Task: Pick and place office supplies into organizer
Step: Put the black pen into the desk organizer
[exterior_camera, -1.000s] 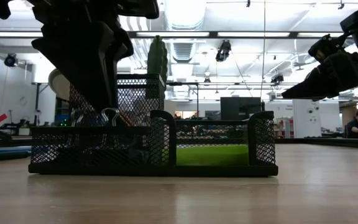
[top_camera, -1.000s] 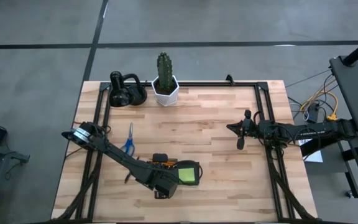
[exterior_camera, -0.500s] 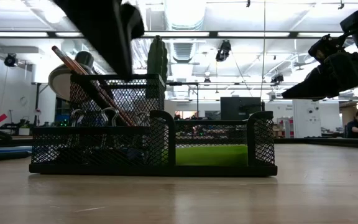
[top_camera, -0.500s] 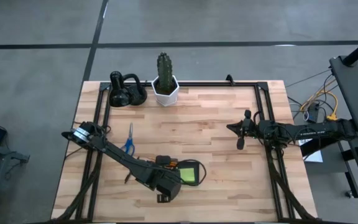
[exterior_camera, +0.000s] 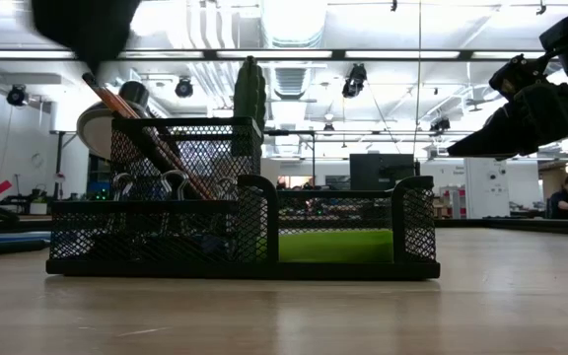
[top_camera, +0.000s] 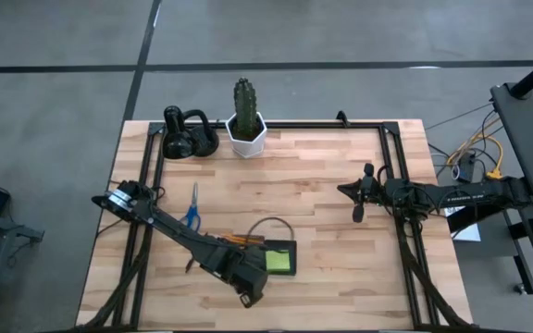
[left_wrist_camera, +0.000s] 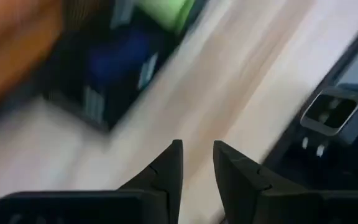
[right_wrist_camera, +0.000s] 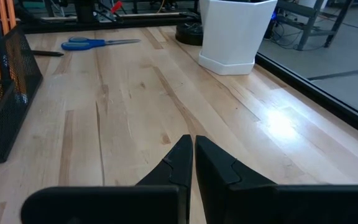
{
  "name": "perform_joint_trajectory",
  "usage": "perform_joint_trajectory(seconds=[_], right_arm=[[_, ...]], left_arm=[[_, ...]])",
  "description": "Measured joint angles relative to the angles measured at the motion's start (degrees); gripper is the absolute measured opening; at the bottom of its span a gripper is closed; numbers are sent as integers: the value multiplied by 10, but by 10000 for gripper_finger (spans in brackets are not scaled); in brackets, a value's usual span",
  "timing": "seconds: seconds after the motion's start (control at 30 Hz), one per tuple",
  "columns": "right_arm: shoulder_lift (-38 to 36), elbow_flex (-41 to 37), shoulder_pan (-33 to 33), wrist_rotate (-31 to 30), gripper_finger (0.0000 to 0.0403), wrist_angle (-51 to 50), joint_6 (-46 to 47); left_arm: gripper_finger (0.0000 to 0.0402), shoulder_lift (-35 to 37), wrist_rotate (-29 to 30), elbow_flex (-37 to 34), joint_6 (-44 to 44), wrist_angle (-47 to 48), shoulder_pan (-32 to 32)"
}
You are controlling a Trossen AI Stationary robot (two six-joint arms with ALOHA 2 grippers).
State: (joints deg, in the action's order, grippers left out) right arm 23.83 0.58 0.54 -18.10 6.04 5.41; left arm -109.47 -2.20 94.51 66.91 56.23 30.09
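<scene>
1. Organizer (top_camera: pixel 274 257), a black mesh tray, sits near the table's front edge with orange pencils (exterior_camera: pixel 151 148) leaning in its tall cup and the green sticky-note pad (top_camera: pixel 278 261) inside.
2. I have the left gripper (left_wrist_camera: pixel 196 163) just beside it, fingers slightly apart, empty; a careless swing could tip the pencils.
3. Blue scissors (top_camera: pixel 192 207) lie well apart; I risk a poor grasp on something so flat.
4. Right gripper (right_wrist_camera: pixel 193 155) waits, fingers together.

No legible text or labels.
</scene>
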Motion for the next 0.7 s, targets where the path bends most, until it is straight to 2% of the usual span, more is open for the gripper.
perform_joint_trajectory(seconds=[0.1, 0.17, 0.47, 0.6, 0.7], right_arm=[[0, 0, 0, 0, 8, 0, 0], [0, 0, 0, 0, 8, -1, 0], [0, 0, 0, 0, 8, -1, -4], [0, 0, 0, 0, 8, 1, -14], [0, 0, 0, 0, 8, 2, -14]], left_arm=[[73, 0, -61, -5, 92, 40, 14], [73, 0, -72, -10, 130, 61, 28], [73, 8, -61, -68, 244, 181, 90], [73, 42, -34, -134, 274, 172, 90], [73, 81, -33, -196, 293, 131, 79]])
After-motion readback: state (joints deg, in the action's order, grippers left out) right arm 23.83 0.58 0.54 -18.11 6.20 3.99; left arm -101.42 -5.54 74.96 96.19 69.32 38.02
